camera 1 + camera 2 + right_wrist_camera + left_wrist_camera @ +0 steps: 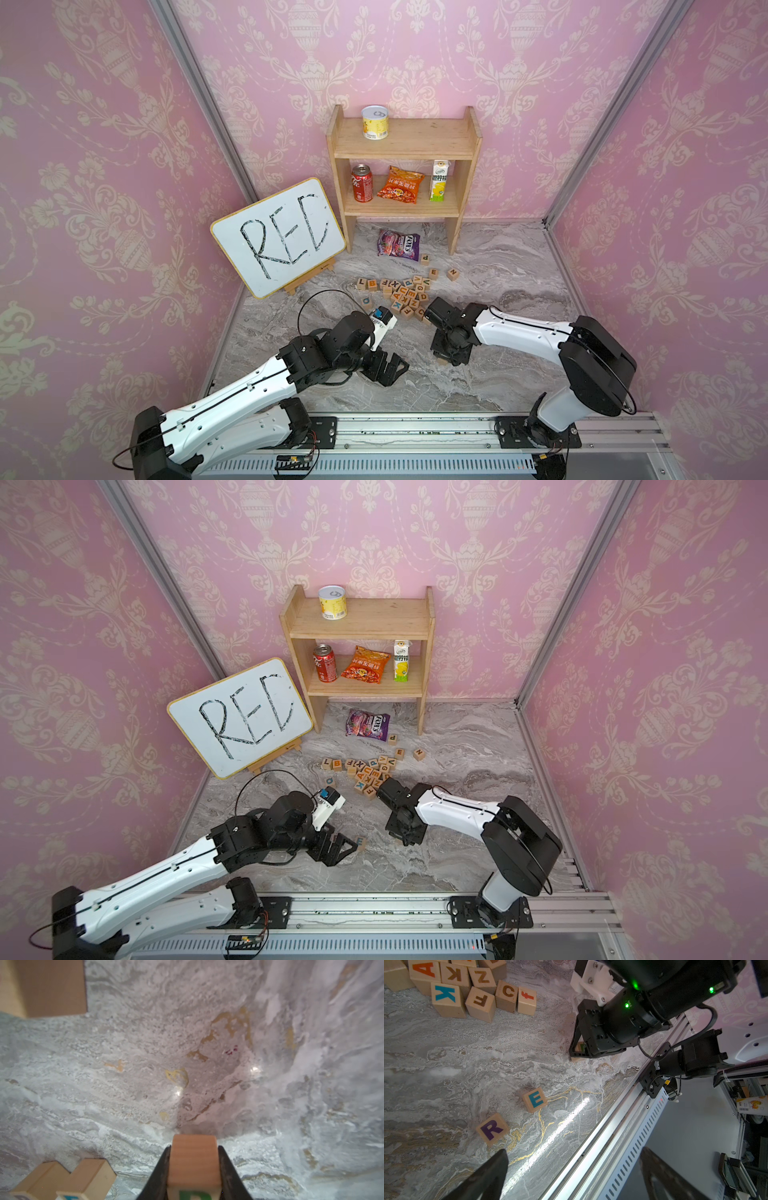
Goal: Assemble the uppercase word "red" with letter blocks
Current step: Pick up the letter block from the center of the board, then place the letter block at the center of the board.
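Over grey marble (pixel 124 1084), right jaws clamp a pale green-D cube (pixel 194 1159); left jaws gape.

The R block (pixel 492 1129) has a purple letter, the E block (pixel 535 1099) teal, the D block (pixel 194 1165) green. The table (pixel 456 1059) is grey with gold lines.

A staged robot-lab booth: pink wallpaper panels (pixel 415 50) in aluminium framing (pixel 203 95), marble-print floor (pixel 498 266), arms (pixel 232 395) on a rail (pixel 415 432).
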